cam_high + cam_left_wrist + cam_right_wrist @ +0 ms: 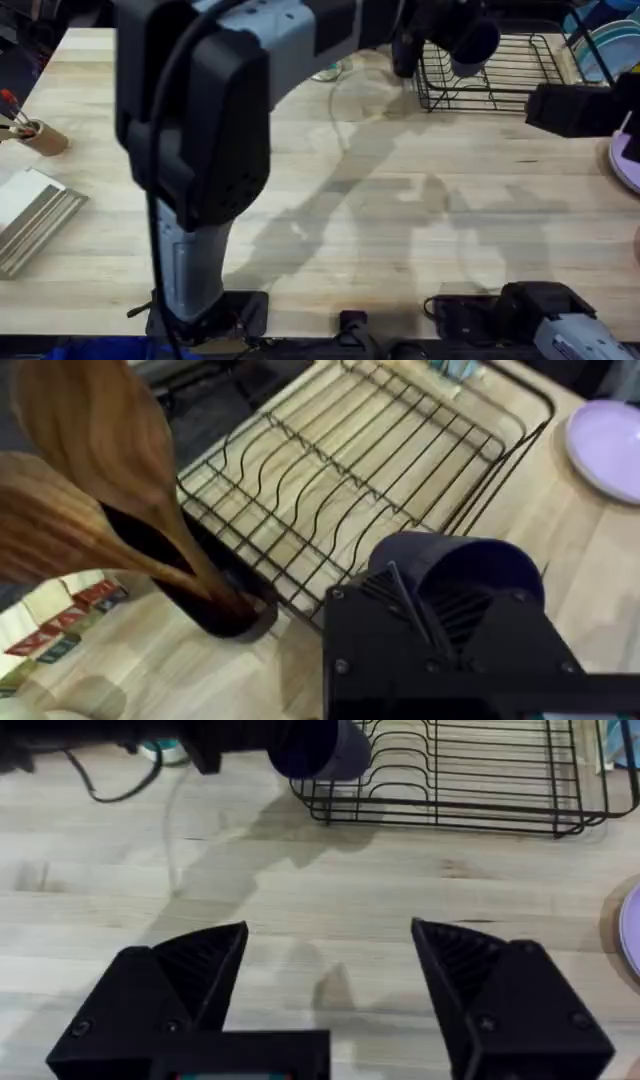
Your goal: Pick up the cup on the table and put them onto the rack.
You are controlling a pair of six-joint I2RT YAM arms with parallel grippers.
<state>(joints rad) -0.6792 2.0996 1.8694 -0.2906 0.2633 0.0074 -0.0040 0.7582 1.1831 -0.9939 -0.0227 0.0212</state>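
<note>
The dark navy cup [473, 45] hangs in the air over the near left corner of the black wire rack [505, 72], with my left gripper [448, 30] shut on it. In the left wrist view the cup [470, 565] lies on its side between my fingers, mouth up toward the camera. My right gripper [330, 960] stands open and empty above the bare table [300, 880], short of the rack [450, 770]. The right wrist view also shows the held cup [335, 748] at the rack's left corner. In the overhead view the right gripper [575, 108] is just in front of the rack's right end.
A dark holder [225, 610] with wooden utensils [90, 470] stands right beside the rack's left side. A purple plate [628, 160] lies at the table's right edge, and blue plates [600, 45] stand behind the rack. A utensil cup [42, 137] and a grey board [30, 215] sit far left.
</note>
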